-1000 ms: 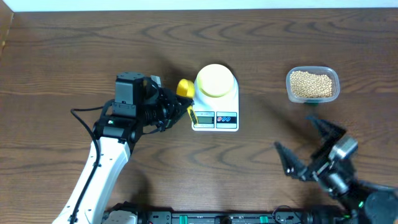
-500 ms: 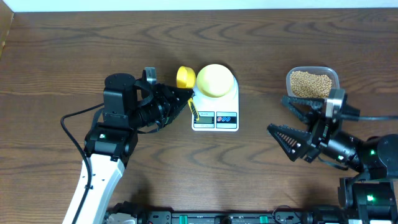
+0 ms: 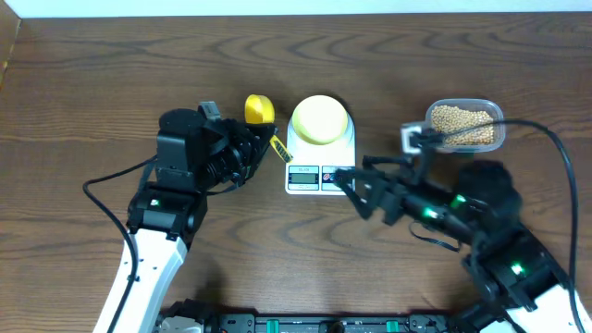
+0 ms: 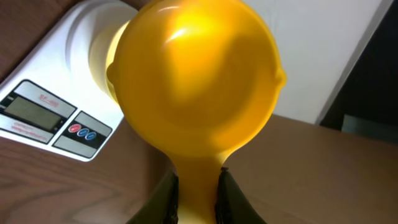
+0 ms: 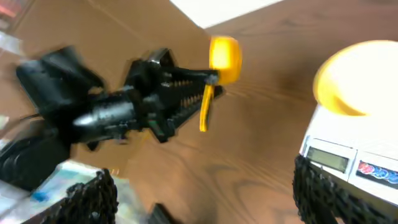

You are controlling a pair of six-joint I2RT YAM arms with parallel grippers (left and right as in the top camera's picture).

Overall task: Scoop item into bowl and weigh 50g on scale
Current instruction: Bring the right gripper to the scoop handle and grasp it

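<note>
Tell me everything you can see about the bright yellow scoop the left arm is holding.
The scoop is bright yellow and glossy, plastic by its look, with a round cup and a long flat handle. The left gripper is shut on the handle, a dark finger on either side. From overhead it hangs just left of the white scale and the pale yellow bowl, touching neither, with the cup end pointing away from the robot. The face of the handle that shows has dark markings.

Reads as glossy, smooth yellow plastic on the scoop [image 4: 199, 93], smooth white plastic on the scale [image 3: 319, 176]. Shows matt wood grain across the counter [image 3: 92, 83]. Looks clear plastic at the tub [image 3: 501, 118], matt on the beans [image 3: 462, 125].
</note>
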